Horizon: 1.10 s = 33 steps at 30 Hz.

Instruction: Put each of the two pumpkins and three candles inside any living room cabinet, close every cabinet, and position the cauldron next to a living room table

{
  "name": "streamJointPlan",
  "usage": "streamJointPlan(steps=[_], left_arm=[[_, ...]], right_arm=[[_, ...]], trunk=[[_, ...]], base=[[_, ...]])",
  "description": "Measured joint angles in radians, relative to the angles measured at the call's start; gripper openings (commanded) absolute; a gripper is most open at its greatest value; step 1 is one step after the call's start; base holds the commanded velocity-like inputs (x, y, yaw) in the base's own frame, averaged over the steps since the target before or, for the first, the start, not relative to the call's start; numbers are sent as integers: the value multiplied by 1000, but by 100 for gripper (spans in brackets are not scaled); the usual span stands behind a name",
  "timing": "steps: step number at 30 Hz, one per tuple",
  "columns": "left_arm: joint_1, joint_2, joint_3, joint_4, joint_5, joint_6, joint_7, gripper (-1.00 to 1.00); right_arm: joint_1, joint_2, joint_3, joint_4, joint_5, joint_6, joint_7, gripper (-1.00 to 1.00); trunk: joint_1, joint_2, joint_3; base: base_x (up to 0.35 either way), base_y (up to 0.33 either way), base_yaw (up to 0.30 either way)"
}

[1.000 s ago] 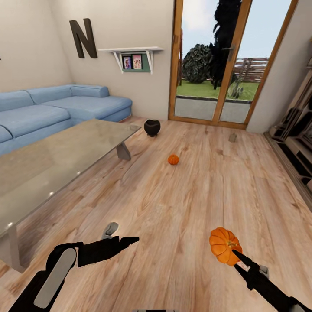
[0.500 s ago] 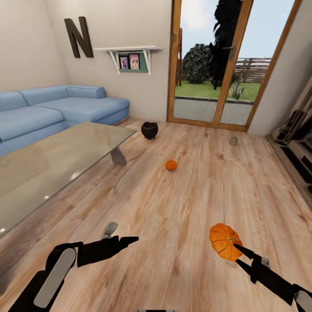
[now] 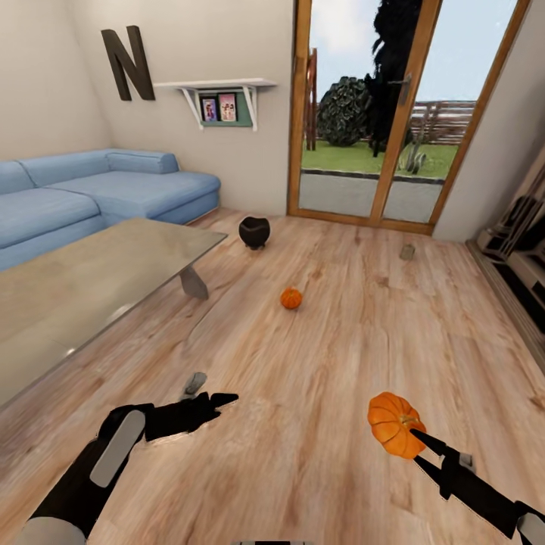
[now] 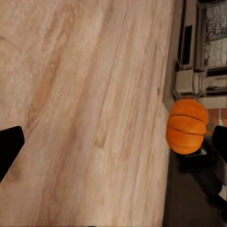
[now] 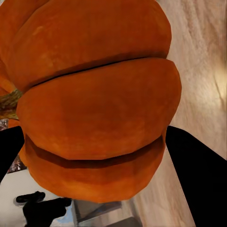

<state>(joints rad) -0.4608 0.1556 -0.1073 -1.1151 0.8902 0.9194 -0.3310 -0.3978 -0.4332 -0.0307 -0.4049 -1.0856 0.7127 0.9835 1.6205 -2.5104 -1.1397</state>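
My right gripper (image 3: 415,437) is clamped on the larger pumpkin (image 3: 392,424), carried above the wooden floor (image 3: 318,356) at the lower right of the head view; the right wrist view shows both fingers (image 5: 196,175) pressed against its ribbed sides. My left gripper (image 3: 219,401) is held low over the floor with nothing in it, and its fingers are spread. The second pumpkin (image 3: 291,298) sits on the floor mid-room, well apart from me. The cauldron (image 3: 254,232) stands on the floor near the far corner of the grey table (image 3: 91,280). One candle (image 3: 195,382) lies on the floor near the glass door (image 3: 371,113).
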Motion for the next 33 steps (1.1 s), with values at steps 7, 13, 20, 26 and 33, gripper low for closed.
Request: streamJointPlan(steps=[7,13,20,26,33], left_arm=[[-74,-1,0,164,0,-104,-7,100],[-81,7,1,178,0,-110,-8,100],[-81,14,11,178,0,-109,-9,100],[-80,19,59,190,1,-109,-76,100],[-80,54,117,292,3,-112,-182,100]], right_arm=[[0,-1,0,6,0,-19,1,-100],[1,-1,1,25,-1,-41,4,-100],[1,0,1,32,-5,-48,6,-100],[0,0,1,32,-6,-48,11,-100],[0,0,1,31,-5,-50,11,-100]], trunk=[[0,0,0],[0,0,2],[0,0,3],[0,0,3],[0,0,3]], base=[[271,-170,-8],[286,-144,-208],[315,-24,-88],[324,-1,-4],[328,0,0]])
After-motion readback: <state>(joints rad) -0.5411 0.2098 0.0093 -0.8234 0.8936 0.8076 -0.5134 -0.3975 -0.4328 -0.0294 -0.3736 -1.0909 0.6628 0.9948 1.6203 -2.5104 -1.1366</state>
